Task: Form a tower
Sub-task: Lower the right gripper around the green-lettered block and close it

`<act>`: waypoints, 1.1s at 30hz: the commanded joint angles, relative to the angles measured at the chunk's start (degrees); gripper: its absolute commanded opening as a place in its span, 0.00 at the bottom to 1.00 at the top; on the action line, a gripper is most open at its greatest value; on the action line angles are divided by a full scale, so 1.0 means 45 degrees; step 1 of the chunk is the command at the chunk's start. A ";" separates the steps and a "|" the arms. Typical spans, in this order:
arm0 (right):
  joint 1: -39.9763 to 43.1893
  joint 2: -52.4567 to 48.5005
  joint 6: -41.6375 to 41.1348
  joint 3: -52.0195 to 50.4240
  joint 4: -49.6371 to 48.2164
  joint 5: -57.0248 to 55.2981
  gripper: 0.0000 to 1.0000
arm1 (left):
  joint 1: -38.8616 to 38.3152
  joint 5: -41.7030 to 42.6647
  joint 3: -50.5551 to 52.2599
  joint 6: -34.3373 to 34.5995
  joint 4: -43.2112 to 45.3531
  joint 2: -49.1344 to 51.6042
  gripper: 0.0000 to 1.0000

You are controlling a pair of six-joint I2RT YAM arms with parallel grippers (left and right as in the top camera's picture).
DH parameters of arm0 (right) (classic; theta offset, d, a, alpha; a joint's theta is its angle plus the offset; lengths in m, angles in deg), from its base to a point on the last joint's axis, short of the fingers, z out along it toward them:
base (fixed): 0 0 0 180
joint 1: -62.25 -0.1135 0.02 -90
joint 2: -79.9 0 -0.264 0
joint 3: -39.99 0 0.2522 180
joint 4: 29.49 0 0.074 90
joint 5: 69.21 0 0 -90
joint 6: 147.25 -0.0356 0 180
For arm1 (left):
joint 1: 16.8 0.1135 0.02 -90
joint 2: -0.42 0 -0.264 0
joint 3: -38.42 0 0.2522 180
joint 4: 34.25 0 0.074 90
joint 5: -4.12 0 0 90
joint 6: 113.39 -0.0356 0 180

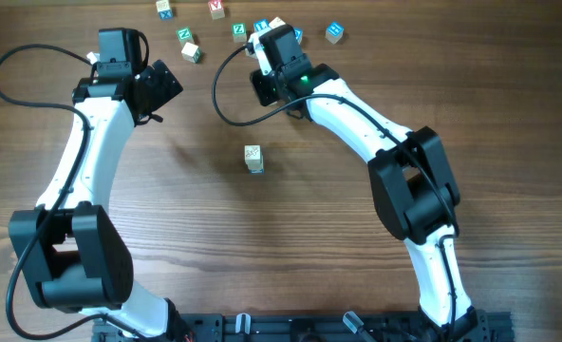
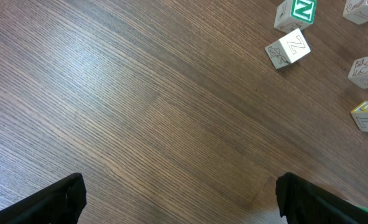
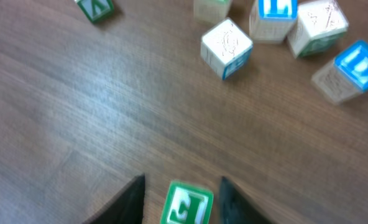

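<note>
Right pincer (image 3: 183, 180) straddles a green lettered cube (image 3: 187, 205), jaws parted, seemingly lining up a pick for the tower (image 1: 253, 159). Left pincer (image 2: 181, 199), spread wide and empty, hovers clear

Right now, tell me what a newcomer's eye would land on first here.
The tower stands alone mid-table, apart from the other cubes. Next come the loose cubes scattered along the far edge. There the right gripper straddles a green-lettered cube without visibly touching it.
</note>
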 commanded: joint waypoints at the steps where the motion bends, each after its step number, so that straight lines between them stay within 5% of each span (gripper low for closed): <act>1: -0.0015 -0.0393 -0.0015 0.0117 -0.0403 -0.0583 0.54 | 0.0034 -0.0073 -0.0175 0.0073 0.0029 0.0073 1.00; 12: -0.0015 -0.1365 0.0257 0.0112 -0.0087 -0.0583 0.56 | 0.0034 -0.0073 -0.0175 0.0073 0.0029 0.0073 1.00; 26: -0.0010 -0.0699 0.0165 0.0117 0.1030 -0.1637 0.28 | 0.0034 -0.0073 -0.0175 0.0073 0.0029 0.0073 1.00; 33: 0.0024 0.0437 -0.1205 0.0117 0.4065 -0.1583 0.22 | 0.0034 -0.0073 -0.0175 0.0073 0.0029 0.0073 1.00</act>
